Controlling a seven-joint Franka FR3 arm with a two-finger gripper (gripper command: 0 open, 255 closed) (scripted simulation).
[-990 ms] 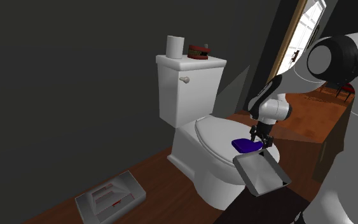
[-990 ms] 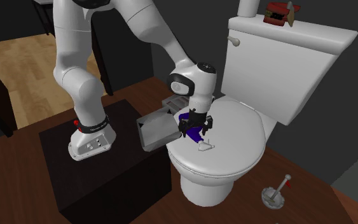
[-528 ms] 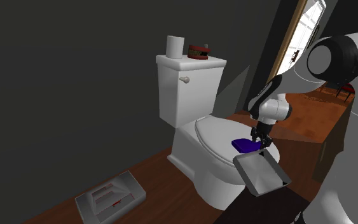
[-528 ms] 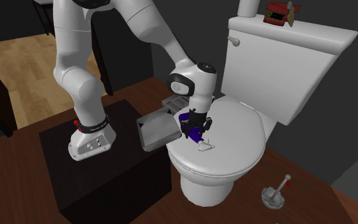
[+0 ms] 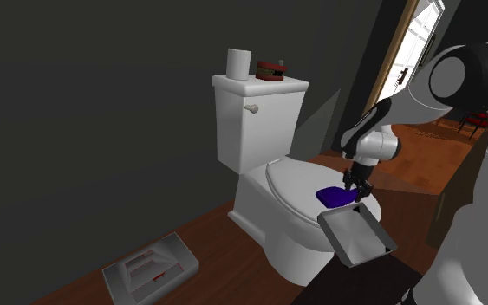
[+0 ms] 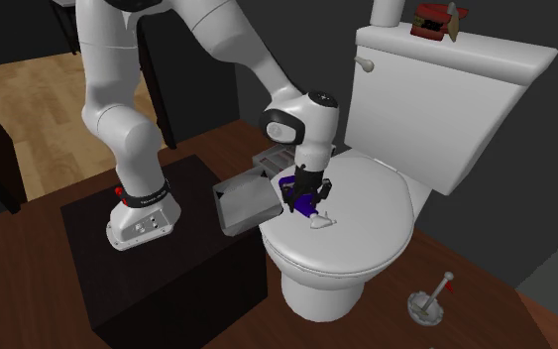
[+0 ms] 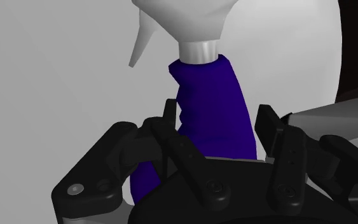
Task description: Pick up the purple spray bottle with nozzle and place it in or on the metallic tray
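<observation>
Item 1, metallic tray (image 5: 361, 238) (image 6: 235, 205): a shallow rectangular pan with a dull grey sheen and low raised walls. I see its flat floor in plain sight. It sits at the corner of the dark box stand (image 6: 167, 268), just beside the toilet bowl.

Item 2, purple spray bottle (image 5: 334, 196) (image 6: 308, 205) (image 7: 212, 108): the body is deep purple, smooth, with finger ridges down one side. It has a short silver collar and a plain white trigger head (image 7: 177, 19) that tapers to a pointed nozzle. I find it on its side over the closed toilet lid (image 5: 292, 180) (image 6: 371, 213), near the edge closest to the tray. I cannot tell whether it rests on the lid or hangs just off it.

Item 3, gripper (image 5: 356, 194) (image 6: 307, 196) (image 7: 219, 121): all black, pointing down. The wrist view has its two fingers pressed against opposite flanks of the purple body, below the collar (a firm clasp, as far as I can judge).

Item 4, surroundings:
- Glossy white toilet with a boxy tank (image 5: 255, 121) (image 6: 445, 99).
- On the tank top, a white paper roll (image 5: 238, 62) and a red-brown object (image 5: 270, 70) (image 6: 435, 18).
- Dark wood floor.
- A flat grey slab (image 5: 151, 267) lies on the floor at the shoulder view's lower left.
- A small grey stick-and-base piece (image 6: 430, 300) lies on the floor by the bowl's foot.
</observation>
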